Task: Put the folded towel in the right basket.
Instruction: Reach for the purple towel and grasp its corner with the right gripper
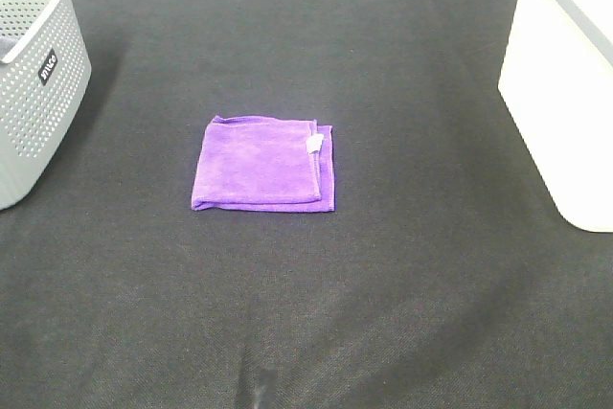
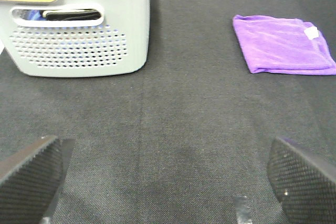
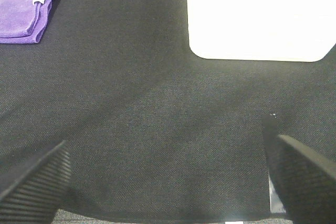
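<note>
Two baskets, one towel (image 1: pixel 263 163), Ravi, and nothing is in hand. The towel lies folded flat in the middle of the bench (image 1: pixel 402 313), well apart from the right basket (image 1: pixel 565 93).

Agreed, Mel. The left fingers (image 2: pixel 31 174) are spread wide with only bare bench between them, and the right fingers (image 3: pixel 302 174) are just as wide and just as empty.

So where could it slip?

The fold, for one. The top layer sits offset from the lower one along one edge, near the white label (image 1: pixel 313 145). A pinch that catches only that top layer would likely let the towel fall open on the lift.

And the basket wall looks tall.

It does. A low carry could drag the cloth into the wall, or leave a corner hanging over the rim. The grey basket (image 1: pixel 38 74) on the left is a trap too: it's the wrong one.

What does each camera offer?

The high camera alone shows towel and both baskets together, but neither arm. The left wrist camera looks through the grey basket's handle slot at something dark and blue inside, which the high view doesn't show. The right wrist camera shows the white wall only, never the opening, so whether it's empty can't be told.
</note>
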You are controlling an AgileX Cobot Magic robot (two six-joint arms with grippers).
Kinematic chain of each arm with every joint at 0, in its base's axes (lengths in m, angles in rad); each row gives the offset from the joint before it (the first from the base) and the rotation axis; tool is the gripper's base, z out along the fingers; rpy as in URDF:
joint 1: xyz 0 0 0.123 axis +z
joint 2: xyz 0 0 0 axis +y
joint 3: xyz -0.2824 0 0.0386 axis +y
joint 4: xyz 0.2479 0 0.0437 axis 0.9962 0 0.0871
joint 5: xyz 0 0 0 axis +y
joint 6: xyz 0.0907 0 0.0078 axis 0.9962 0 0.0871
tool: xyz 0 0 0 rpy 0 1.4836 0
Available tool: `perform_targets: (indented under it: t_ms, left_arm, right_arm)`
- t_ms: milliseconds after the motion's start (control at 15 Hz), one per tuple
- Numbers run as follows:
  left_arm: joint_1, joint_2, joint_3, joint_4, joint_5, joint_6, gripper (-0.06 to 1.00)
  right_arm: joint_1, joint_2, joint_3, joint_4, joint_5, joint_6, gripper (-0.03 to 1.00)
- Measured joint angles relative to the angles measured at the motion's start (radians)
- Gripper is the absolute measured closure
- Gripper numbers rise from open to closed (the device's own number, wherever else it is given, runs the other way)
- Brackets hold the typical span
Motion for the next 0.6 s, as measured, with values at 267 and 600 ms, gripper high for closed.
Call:
perform_targets:
  t_ms: [267, 600]
  left_arm:
    - [0.000, 0.000, 0.000, 0.000, 0.000, 0.000, -0.04]
    - [0.000, 0.000, 0.000, 0.000, 0.000, 0.000, -0.04]
  right_arm:
    - [0.000, 0.000, 0.000, 0.000, 0.000, 0.000, -0.01]
    - [0.000, 0.000, 0.000, 0.000, 0.000, 0.000, -0.01]
